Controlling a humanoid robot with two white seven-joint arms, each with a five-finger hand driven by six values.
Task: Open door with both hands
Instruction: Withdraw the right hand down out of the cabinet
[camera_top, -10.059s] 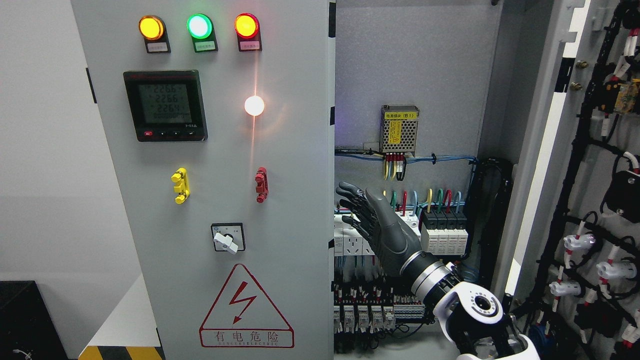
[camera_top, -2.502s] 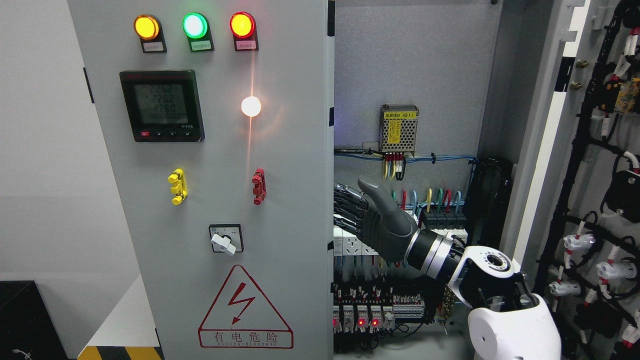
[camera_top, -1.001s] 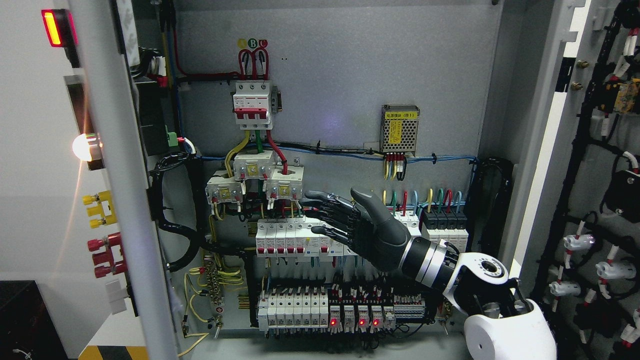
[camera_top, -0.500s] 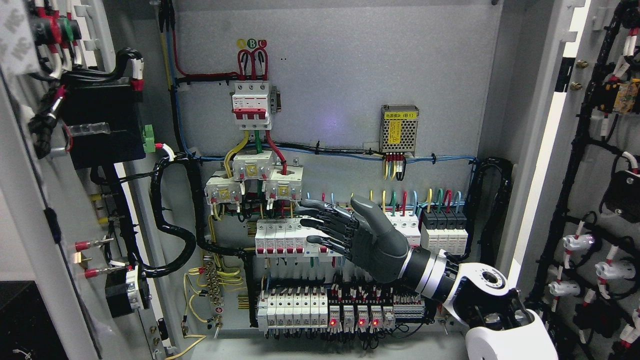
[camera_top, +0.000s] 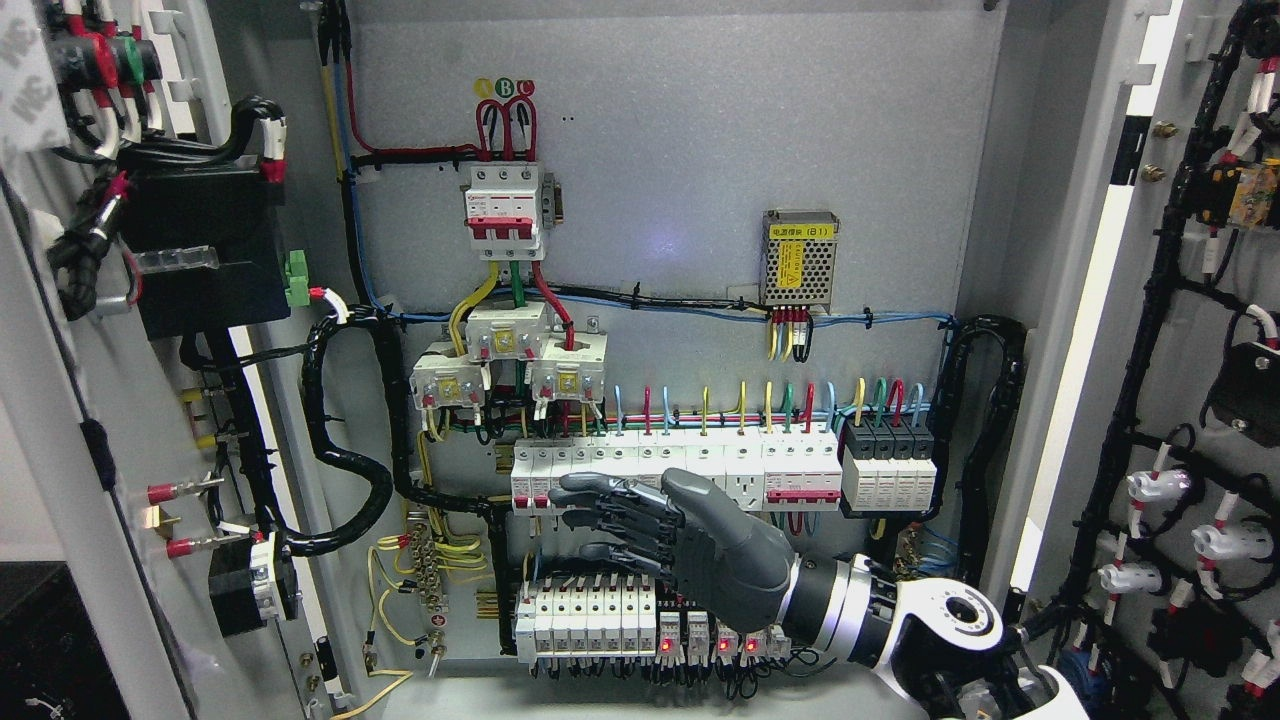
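I see both cabinet doors swung wide. The left door (camera_top: 110, 330) fills the left edge of the frame with its inner face toward me, carrying a black box and bundled black cable. The right door (camera_top: 1190, 330) stands at the right edge, its inside lined with black wiring harness and white connectors.

My right hand (camera_top: 650, 535) comes in from the lower right of the frame, its white forearm and silver wrist band visible near the bottom edge. The dark grey fingers (camera_top: 600, 492) are stretched out and loosely spread, pointing toward the left of the frame, thumb on top, holding nothing. The hand hangs in front of the lower middle of the cabinet interior, overlapping the row of white breakers (camera_top: 690, 465) and sitting just above the lower terminal row (camera_top: 620, 620) with its small red lights. Whether the fingertips touch the breakers I cannot tell from this angle.

My left arm does not show anywhere in the frame.

Inside, the grey back panel (camera_top: 700, 150) carries a red-and-white main breaker (camera_top: 503, 210) at upper centre, a perforated power supply (camera_top: 798, 258) with a yellow label to its right, and three white current transformers (camera_top: 505, 365) below the main breaker. Coloured wires rise from the breaker row.
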